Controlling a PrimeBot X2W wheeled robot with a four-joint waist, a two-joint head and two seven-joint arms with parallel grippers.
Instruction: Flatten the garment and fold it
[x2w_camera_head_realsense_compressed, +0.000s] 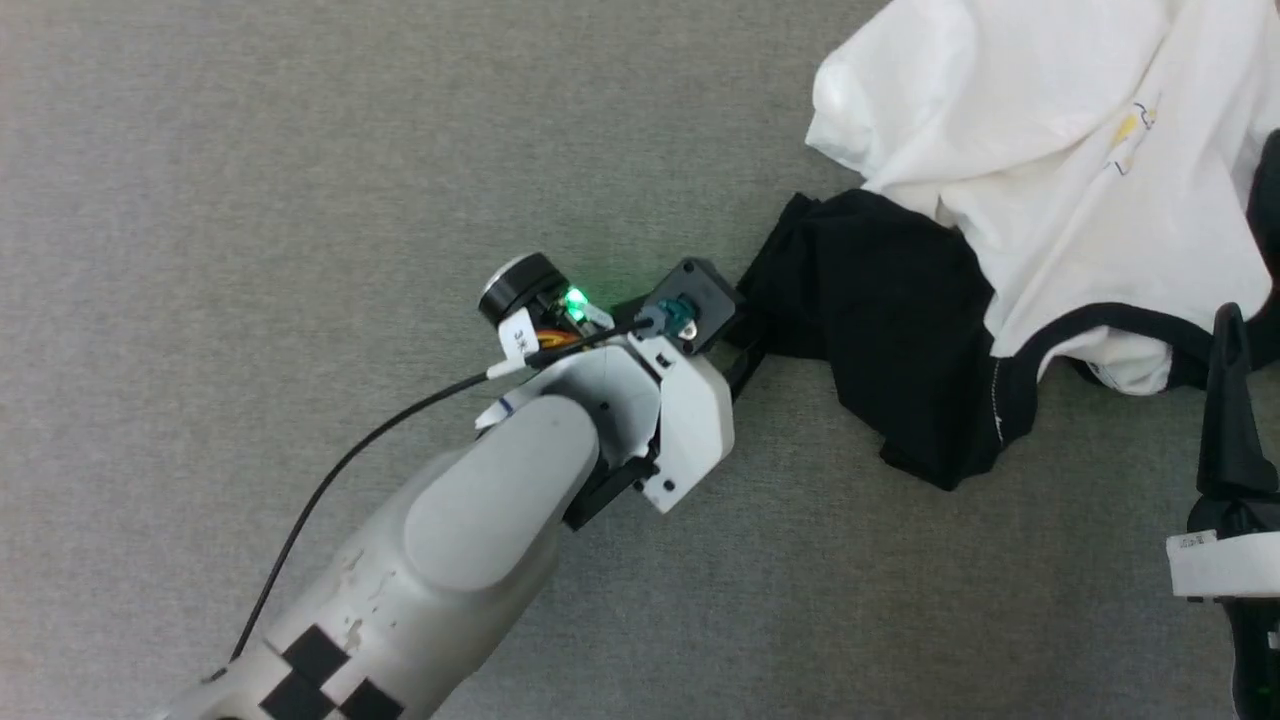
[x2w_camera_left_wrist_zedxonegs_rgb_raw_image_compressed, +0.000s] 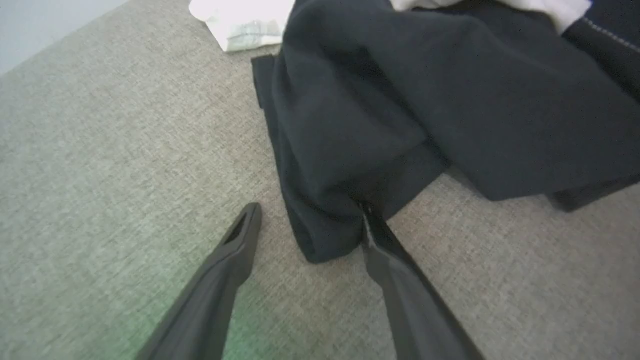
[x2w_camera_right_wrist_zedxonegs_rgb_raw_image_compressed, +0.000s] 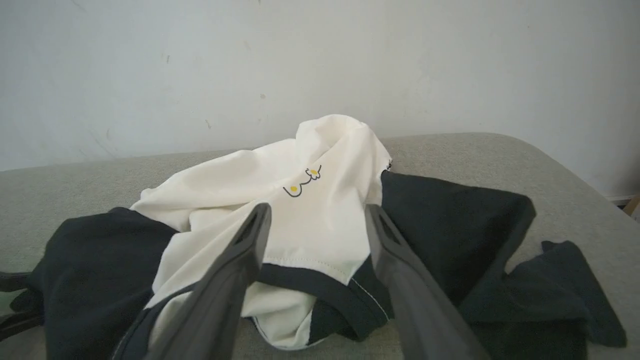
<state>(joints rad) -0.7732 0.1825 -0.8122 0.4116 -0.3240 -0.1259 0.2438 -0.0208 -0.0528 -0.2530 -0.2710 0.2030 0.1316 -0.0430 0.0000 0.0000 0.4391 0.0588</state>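
The left claw (x2w_camera_left_wrist_zedxonegs_rgb_raw_image_compressed: 308, 209) stood wide open, one finger touching the end of the black sleeve (x2w_camera_left_wrist_zedxonegs_rgb_raw_image_compressed: 350, 150). The right claw (x2w_camera_right_wrist_zedxonegs_rgb_raw_image_compressed: 317, 209) also stood wide open, near the black collar band (x2w_camera_right_wrist_zedxonegs_rgb_raw_image_compressed: 300, 280). The crumpled white long-sleeved shirt with black sleeves (x2w_camera_head_realsense_compressed: 1040, 160) lay far right on the grey woven surface (x2w_camera_head_realsense_compressed: 300, 200).

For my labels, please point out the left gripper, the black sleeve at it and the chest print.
left gripper (x2w_camera_left_wrist_zedxonegs_rgb_raw_image_compressed: 308, 207), left wrist view, between fingertips.
black sleeve (x2w_camera_left_wrist_zedxonegs_rgb_raw_image_compressed: 350, 125), left wrist view, middle.
chest print (x2w_camera_right_wrist_zedxonegs_rgb_raw_image_compressed: 302, 181), right wrist view, centre.
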